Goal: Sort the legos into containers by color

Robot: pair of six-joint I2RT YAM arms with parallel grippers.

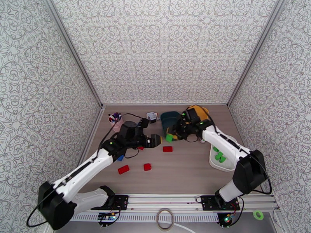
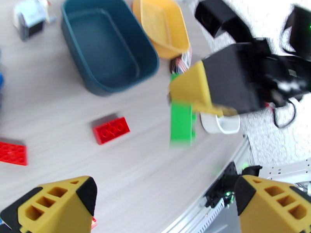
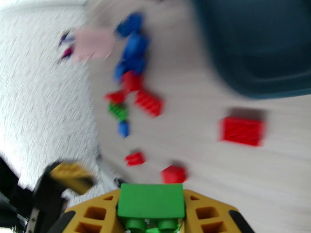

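R gripper (image 1: 171,136) is clamped on a green lego (image 3: 151,200). Wrist view shows the brick pinched between both fingers, lifted off the table (image 1: 186,171) just in front of the teal tub (image 1: 166,118), which sits mid far edge. Step in hand, I'd say: carrying a green to its bin. The white tub (image 1: 217,167) by the table's right edge already has green bricks (image 1: 220,155), so that's the likely target. Next move prob. calls for swinging back toward the right edge, centring over the white tub w/o clipping its rim, then letting go.

L gripper (image 2: 163,191) is spread wide and empty, hovering nr the table's middle. Red legos (image 1: 167,148) lie loose there, w/ the yellow tub (image 2: 159,24) and teal tub both looking empty.

Hard to read: R wrist view is heavily motion-blurred, so the blue legos (image 3: 132,47) nr the left edge can't be counted. From above, the L arm covers most of that pile and the R arm cuts off part of the white tub.
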